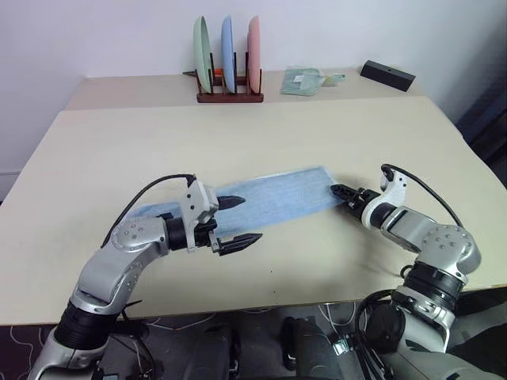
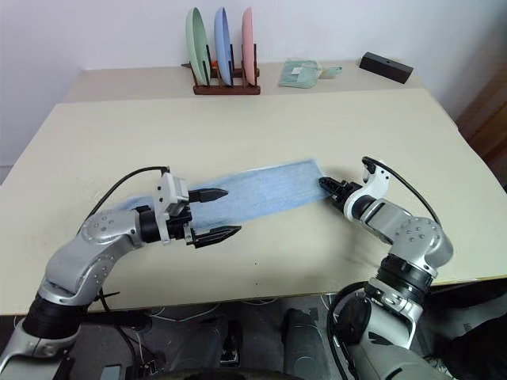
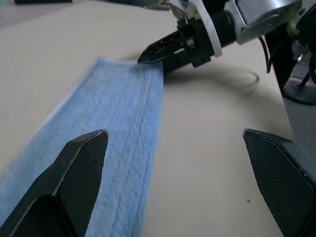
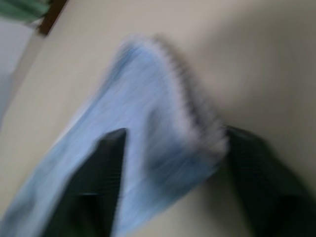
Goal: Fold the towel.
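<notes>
The towel (image 1: 261, 203) lies flat as a long strip across the near middle of the worktop (image 1: 238, 134). The right pincer (image 1: 342, 191) is at its right end, corner between its part-open jaws; whether it grips yet I cannot tell. The left pincer (image 1: 238, 222) hovers wide open over the left part, holding nothing. Judged step: taking hold. Next, pinch the end firmly and carry it leftward.

Left arm: bent at the elbow, forearm reaching in from the left and pointing toward the right, held low over the worktop.
Left end effector (image 1: 234, 223): two black fingers spread wide apart, nothing between them.
Right arm: folded at the elbow, forearm angled in toward the middle and slightly downward.
Right end effector (image 1: 339, 192): fingers drawn partway together, tips at the towel's (image 1: 269, 203) near corner; the right wrist view shows that corner between the fingers.
</notes>
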Action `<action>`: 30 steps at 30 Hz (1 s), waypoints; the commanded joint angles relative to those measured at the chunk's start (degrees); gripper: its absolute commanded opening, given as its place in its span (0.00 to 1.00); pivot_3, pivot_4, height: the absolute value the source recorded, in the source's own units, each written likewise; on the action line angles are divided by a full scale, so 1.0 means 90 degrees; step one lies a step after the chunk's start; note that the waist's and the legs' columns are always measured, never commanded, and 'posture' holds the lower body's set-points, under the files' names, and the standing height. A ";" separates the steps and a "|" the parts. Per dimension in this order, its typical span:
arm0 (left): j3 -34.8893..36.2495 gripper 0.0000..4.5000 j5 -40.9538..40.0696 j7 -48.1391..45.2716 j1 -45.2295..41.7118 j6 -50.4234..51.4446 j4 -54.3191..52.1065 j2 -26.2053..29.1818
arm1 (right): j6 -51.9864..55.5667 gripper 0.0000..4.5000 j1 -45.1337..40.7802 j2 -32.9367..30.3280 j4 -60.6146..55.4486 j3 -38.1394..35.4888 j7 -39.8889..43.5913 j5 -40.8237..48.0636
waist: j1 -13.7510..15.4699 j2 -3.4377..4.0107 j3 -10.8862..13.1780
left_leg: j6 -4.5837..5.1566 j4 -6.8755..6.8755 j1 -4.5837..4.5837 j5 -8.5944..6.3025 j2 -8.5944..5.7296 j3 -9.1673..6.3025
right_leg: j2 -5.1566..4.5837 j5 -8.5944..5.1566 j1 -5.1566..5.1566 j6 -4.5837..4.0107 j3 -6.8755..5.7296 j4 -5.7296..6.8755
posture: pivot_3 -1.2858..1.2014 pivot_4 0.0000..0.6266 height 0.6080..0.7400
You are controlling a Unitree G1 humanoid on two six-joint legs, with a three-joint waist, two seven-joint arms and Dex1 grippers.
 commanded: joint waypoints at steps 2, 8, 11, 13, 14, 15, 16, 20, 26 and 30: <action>0.0226 1.00 0.0037 0.0167 0.0181 -0.0090 -0.0180 0.0018 | -0.0017 0.01 -0.0130 0.0029 0.0008 -0.0322 -0.0264 0.0266 | -0.0003 0.0000 0.0000 | -0.0001 0.0000 0.0000 0.0001 0.0000 -0.0001 | 0.0000 0.0000 0.0002 0.0000 0.0000 0.0000 | 0.52 0.24 0.98; 0.0279 1.00 0.0094 0.0242 0.0392 -0.0215 -0.0121 0.0012 | 0.0040 0.00 -0.0085 -0.0540 -0.0142 -0.0639 -0.0284 0.0528 | 0.0013 0.0003 0.0002 | 0.0010 0.0000 0.0001 -0.0005 0.0000 -0.0002 | 0.0000 -0.0001 0.0004 0.0001 0.0000 -0.0001 | 0.52 0.24 0.98; 0.0248 1.00 0.0159 0.0221 0.0361 -0.0308 0.0020 -0.0012 | 0.0164 0.00 0.0044 -0.1367 -0.0173 -0.0967 -0.0093 0.0661 | 0.0050 0.0006 0.0003 | 0.0014 0.0000 -0.0001 -0.0008 -0.0003 -0.0002 | -0.0002 -0.0002 0.0005 0.0002 0.0000 -0.0007 | 0.52 0.24 0.98; 0.0214 1.00 0.0219 0.0166 0.0313 -0.0387 0.0139 0.0004 | 0.0231 0.00 0.0185 -0.1825 -0.0262 -0.0954 0.0118 0.0754 | 0.0076 0.0006 0.0003 | 0.0017 0.0000 -0.0001 -0.0009 -0.0004 -0.0002 | -0.0003 -0.0002 0.0005 0.0002 0.0000 -0.0010 | 0.52 0.24 0.98; 0.0193 1.00 0.0247 0.0134 0.0291 -0.0431 0.0192 0.0016 | 0.0243 0.00 0.0246 -0.2019 -0.0296 -0.0932 0.0217 0.0791 | 0.0073 0.0006 0.0003 | 0.0018 0.0000 -0.0001 -0.0010 -0.0003 -0.0001 | -0.0002 -0.0003 0.0005 0.0003 0.0000 -0.0010 | 0.52 0.24 0.98; 0.0178 1.00 0.0269 0.0108 0.0271 -0.0472 0.0243 0.0019 | 0.0218 0.00 0.0305 -0.2192 -0.0316 -0.0879 0.0325 0.0803 | 0.0070 0.0005 0.0003 | 0.0019 0.0000 0.0000 -0.0010 -0.0002 0.0000 | -0.0002 -0.0003 0.0005 0.0003 0.0000 -0.0011 | 0.52 0.24 0.98; 0.0170 1.00 0.0284 0.0086 0.0248 -0.0505 0.0296 0.0010 | 0.0159 0.00 0.0368 -0.2361 -0.0340 -0.0792 0.0458 0.0791 | 0.0053 0.0005 0.0003 | 0.0020 -0.0001 0.0001 -0.0011 -0.0001 0.0000 | -0.0001 -0.0003 0.0005 0.0003 0.0000 -0.0010 | 0.52 0.24 0.98; 0.0097 1.00 0.0358 0.0006 0.0078 -0.0586 0.0516 -0.0070 | -0.0440 0.00 0.0642 -0.3116 -0.0810 0.0382 0.1482 0.0563 | -0.0016 0.0006 0.0004 | 0.0023 -0.0001 0.0003 -0.0013 0.0002 0.0000 | 0.0001 -0.0003 0.0005 0.0004 0.0001 -0.0008 | 0.52 0.24 0.98; 0.0052 1.00 0.0475 -0.0001 -0.0003 -0.0671 0.0600 -0.0154 | -0.1415 0.00 0.0708 -0.3632 -0.2016 0.2883 0.2979 0.0212 | -0.0008 0.0005 0.0004 | 0.0023 -0.0003 0.0003 -0.0013 0.0011 -0.0005 | 0.0010 -0.0005 0.0002 0.0006 0.0003 -0.0010 | 0.52 0.24 0.98; 0.0070 1.00 0.0482 0.0095 0.0086 -0.0641 0.0515 -0.0201 | -0.2037 0.00 0.0614 -0.3595 -0.2232 0.4614 0.3428 -0.0545 | 0.0060 0.0000 0.0005 | 0.0025 0.0001 -0.0003 -0.0014 0.0004 -0.0007 | 0.0000 -0.0005 0.0002 0.0006 0.0000 -0.0013 | 0.52 0.24 0.98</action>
